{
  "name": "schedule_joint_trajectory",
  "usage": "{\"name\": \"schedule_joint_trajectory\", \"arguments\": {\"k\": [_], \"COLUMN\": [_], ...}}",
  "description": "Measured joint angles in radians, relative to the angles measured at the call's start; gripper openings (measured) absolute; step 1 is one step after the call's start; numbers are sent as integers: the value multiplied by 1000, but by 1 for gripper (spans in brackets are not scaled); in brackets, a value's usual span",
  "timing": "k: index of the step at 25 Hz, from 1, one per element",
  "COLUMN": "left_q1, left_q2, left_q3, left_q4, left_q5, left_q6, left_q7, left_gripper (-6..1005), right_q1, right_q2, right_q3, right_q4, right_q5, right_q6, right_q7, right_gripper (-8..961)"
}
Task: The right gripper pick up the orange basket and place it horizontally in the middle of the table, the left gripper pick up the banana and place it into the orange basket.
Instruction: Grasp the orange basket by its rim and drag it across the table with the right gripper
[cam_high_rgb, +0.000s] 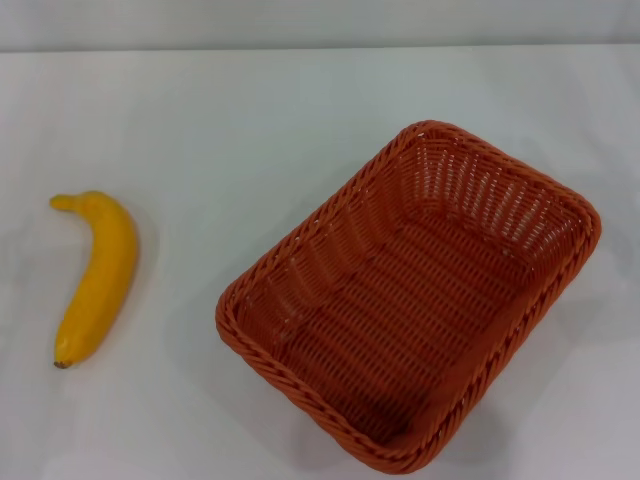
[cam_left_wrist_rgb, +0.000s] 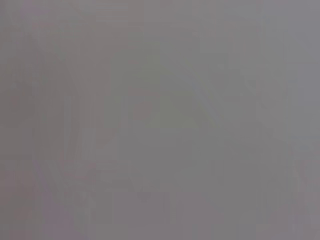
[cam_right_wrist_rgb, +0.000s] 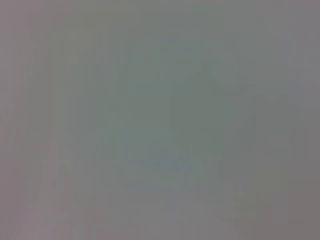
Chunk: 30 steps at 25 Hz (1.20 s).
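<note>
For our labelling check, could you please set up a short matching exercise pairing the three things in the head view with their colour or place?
Column one:
1. banana
2. orange basket
3. table

Column two:
A. plain white, bearing the other two
B. yellow, lying on the robot's left
C. woven, empty, set at an angle on the robot's right

Pairs: 1-B, 2-C, 3-A

Head cam: looks fwd and down over table (cam_high_rgb: 300, 110), banana (cam_high_rgb: 97, 277) at left, orange basket (cam_high_rgb: 410, 295) right of centre, both fairly near. L and R wrist cams: plain grey only, facing undeterminable. No shared area btwn views.
</note>
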Motion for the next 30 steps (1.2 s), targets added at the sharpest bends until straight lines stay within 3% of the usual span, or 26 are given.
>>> {"name": "schedule_joint_trajectory", "arguments": {"k": [14, 17, 21, 27, 30], "left_q1": [-13, -13, -3, 3, 10], "left_q2": [3, 4, 3, 3, 3], "left_q3": [-1, 0, 0, 2, 2], "left_q4": [-10, -11, -10, -10, -11], "left_q5": [3, 4, 4, 15, 17], "left_q6": [-15, -15, -15, -10, -13], "left_q7": [27, 29, 29, 29, 29], "left_gripper": [879, 879, 879, 878, 878], "right_q1": [-23, -36, -52, -29, 17], "right_q2": [6, -14, -44, -76, -99], "right_q3": [-19, -98, -183, -193, -196], "right_q4": [-4, -66, -253, -541, -635], "right_q5": [0, -19, -175, -498, -642], "right_q6": [15, 29, 105, 154, 143], "right_q7": [40, 123, 362, 767, 939], "right_gripper": [754, 749, 742, 732, 727]}}
